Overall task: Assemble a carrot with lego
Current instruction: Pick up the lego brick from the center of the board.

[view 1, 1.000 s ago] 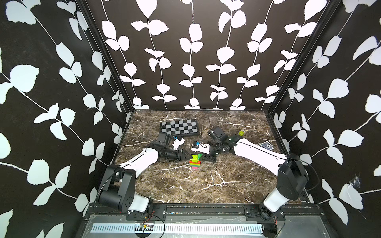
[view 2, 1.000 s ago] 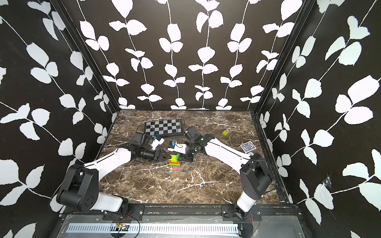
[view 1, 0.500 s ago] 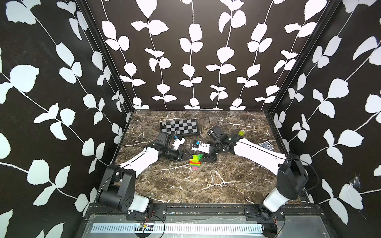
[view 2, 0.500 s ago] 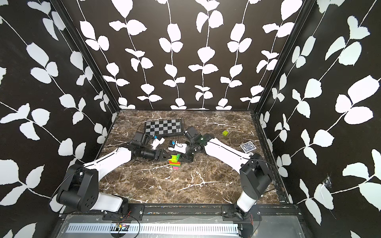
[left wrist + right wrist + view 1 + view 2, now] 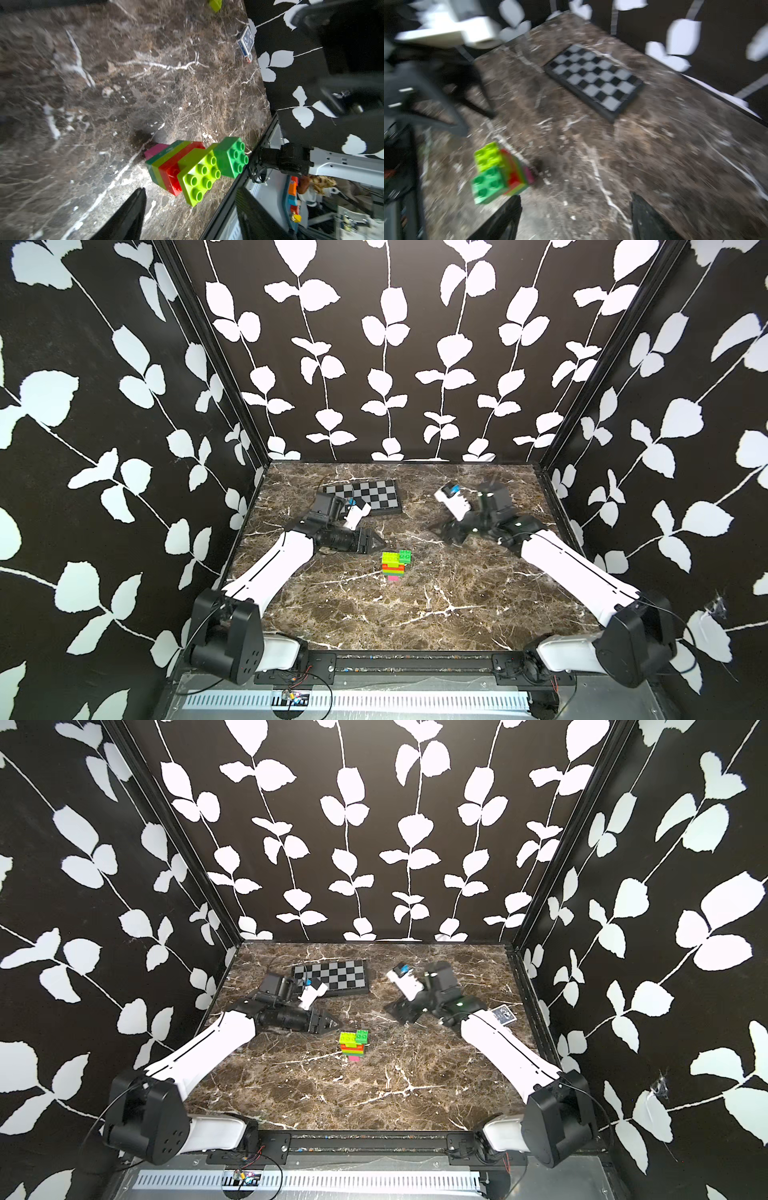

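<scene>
The marble desk [image 5: 415,614] is bare along its front edge. Near the middle of the desk, a little left of centre, stands the carrot [image 5: 393,566]. It is upright, with the pink tip down on the desk. Above the tip come green, lime and red bands. The lime and green top bricks sit side by side at its upper end, with their studs facing up. Nothing touches it.

Just behind it and to the left, the left gripper [image 5: 377,545] is held well above the marble and points at the carrot's lime top, close to it but apart. In the left wrist view its jaws are spread, one dark finger [image 5: 128,216] is clear of the bricks, and nothing is held.

Farther back and right of centre, the right gripper [image 5: 445,533] is blurred in both top views. The right wrist view shows its fingers [image 5: 506,218] wide apart with only marble between them.

A playing-card box [image 5: 503,1016] lies flat near the right edge, beside the right arm. A loose lime brick [image 5: 215,4], cut off by the frame, lies well apart from the carrot.

The chequered board [image 5: 365,495] lies flat toward the back edge, left of centre, behind the left arm's wrist.
</scene>
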You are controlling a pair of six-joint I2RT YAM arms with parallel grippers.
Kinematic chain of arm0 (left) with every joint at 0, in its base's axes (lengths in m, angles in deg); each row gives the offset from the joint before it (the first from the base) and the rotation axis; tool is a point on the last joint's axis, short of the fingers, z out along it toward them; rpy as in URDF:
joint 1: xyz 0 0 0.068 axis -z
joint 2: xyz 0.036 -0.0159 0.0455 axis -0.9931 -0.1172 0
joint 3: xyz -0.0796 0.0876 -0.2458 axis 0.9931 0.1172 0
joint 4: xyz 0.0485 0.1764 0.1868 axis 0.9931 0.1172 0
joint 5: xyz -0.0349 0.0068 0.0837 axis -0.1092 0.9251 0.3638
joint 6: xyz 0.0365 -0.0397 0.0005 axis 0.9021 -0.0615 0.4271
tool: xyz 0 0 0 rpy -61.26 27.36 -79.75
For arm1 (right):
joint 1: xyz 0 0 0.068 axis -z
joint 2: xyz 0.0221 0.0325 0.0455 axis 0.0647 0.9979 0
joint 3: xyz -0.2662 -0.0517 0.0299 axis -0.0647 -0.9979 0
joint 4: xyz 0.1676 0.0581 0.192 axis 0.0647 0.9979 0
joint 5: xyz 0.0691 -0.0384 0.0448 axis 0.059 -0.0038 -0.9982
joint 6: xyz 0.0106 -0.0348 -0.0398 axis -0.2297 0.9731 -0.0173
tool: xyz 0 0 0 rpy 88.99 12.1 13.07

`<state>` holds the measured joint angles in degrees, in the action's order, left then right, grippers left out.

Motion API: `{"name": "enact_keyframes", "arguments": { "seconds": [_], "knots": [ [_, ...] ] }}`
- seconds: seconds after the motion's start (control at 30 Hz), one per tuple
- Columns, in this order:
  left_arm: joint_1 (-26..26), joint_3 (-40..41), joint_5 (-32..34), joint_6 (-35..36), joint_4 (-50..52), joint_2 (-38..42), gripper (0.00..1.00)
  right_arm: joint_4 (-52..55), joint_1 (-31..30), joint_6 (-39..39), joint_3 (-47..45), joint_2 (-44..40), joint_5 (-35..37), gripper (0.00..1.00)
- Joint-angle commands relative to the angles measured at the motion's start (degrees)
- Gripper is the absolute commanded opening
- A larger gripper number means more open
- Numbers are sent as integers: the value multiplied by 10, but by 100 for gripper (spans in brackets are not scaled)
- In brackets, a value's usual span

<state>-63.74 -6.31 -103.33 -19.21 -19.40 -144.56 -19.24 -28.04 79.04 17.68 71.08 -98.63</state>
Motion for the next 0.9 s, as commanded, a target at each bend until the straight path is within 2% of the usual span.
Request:
{"name": "enact_keyframes", "arguments": {
  "seconds": [0.0,0.07,0.17,0.27,0.37,0.6,0.87],
  "knots": [
    [1,-32,85,29,17,39,70,-68,68,-201,-28,31,147,82],
    [1,-44,97,20,5,40,69,-64,108,-256,-25,61,205,82],
    [2,-53,91,0,-19,35,68,-82,128,-277,-16,106,305,84],
    [2,-57,82,-13,-36,31,67,-28,140,-296,48,184,386,84],
    [2,-57,80,-19,-45,29,67,19,147,-314,112,258,428,84],
    [2,-57,67,-26,-53,21,67,51,162,-354,204,367,447,78],
    [2,-56,66,-24,-53,19,67,69,170,-368,276,438,399,68]
  ]
}}
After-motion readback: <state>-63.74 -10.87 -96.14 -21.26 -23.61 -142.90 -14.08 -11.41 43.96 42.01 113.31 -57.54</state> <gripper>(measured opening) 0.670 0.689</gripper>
